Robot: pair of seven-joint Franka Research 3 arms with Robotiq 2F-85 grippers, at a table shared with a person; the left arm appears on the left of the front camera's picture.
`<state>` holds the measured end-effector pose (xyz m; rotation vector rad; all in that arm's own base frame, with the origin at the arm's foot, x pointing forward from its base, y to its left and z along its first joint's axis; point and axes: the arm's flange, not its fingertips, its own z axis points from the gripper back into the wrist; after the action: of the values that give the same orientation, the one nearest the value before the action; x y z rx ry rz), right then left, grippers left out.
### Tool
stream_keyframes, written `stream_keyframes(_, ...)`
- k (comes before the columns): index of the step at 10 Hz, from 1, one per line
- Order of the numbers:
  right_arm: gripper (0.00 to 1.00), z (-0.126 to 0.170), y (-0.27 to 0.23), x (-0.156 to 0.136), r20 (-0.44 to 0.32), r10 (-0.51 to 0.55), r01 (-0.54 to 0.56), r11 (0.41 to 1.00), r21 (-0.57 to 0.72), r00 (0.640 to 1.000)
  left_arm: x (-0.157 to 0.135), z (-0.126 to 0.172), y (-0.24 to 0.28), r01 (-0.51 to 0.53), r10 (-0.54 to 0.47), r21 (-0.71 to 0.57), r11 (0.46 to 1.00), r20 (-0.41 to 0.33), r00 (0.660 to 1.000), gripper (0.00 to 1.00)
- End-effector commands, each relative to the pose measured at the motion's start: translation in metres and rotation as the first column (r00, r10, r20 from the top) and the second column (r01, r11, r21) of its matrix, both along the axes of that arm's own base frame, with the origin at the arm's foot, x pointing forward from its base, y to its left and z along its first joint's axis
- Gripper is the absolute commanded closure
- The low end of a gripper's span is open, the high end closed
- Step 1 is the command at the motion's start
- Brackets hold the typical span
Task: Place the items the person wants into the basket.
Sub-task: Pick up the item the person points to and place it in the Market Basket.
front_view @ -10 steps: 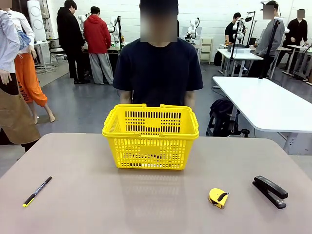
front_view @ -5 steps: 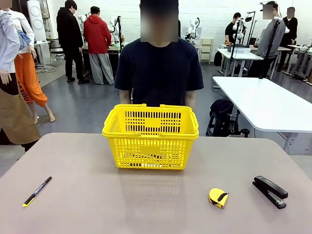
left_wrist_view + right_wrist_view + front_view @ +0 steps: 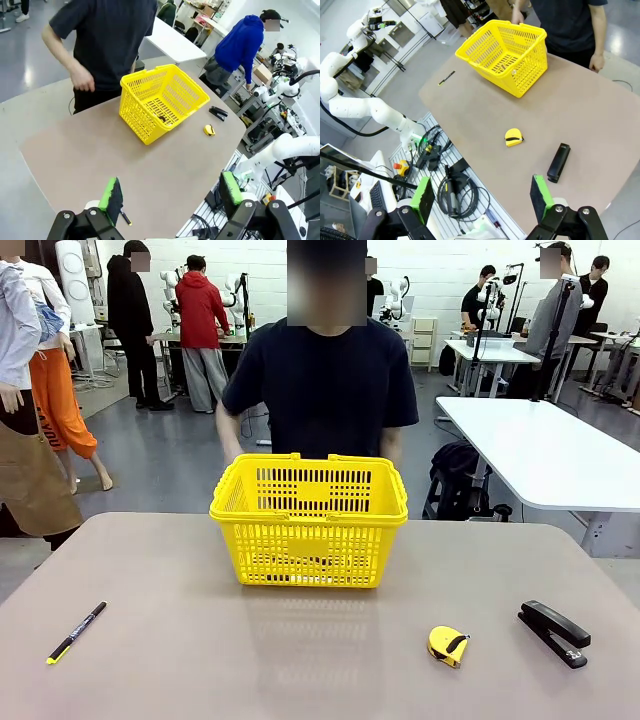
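The yellow basket (image 3: 310,520) stands mid-table in front of the person (image 3: 325,380), whose hand (image 3: 228,445) hangs just beyond its left corner. A thin black pen with a yellow tip (image 3: 77,631) lies near the front left edge. A dark item (image 3: 162,118) rests on the basket floor; I cannot tell what it is. My left gripper (image 3: 171,192) hovers open high over the table's near left side, the pen (image 3: 125,217) lying well below it. My right gripper (image 3: 481,197) is open above the table's right edge, far from the basket (image 3: 505,52) and pen (image 3: 446,77).
A yellow tape measure (image 3: 448,645) and a black stapler (image 3: 553,632) lie at the front right. The left arm (image 3: 360,107) reaches in beside the table. A white table (image 3: 540,455) stands beyond the right corner. Other people stand far back.
The person's arm on the picture's left has swung outward, so its hand now shows beside the basket. The basket, pen, tape measure and stapler have stayed put.
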<state>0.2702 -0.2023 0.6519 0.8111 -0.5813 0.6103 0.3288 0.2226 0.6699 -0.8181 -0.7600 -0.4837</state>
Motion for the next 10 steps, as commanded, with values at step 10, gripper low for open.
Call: stream_keyframes(10,0.00,0.001,0.001,0.001,0.010,-0.002,0.002,1.000,0.011,1.000,0.020,-0.023,-0.020,0.023,0.000,0.153,0.988,-0.144,0.990,0.00)
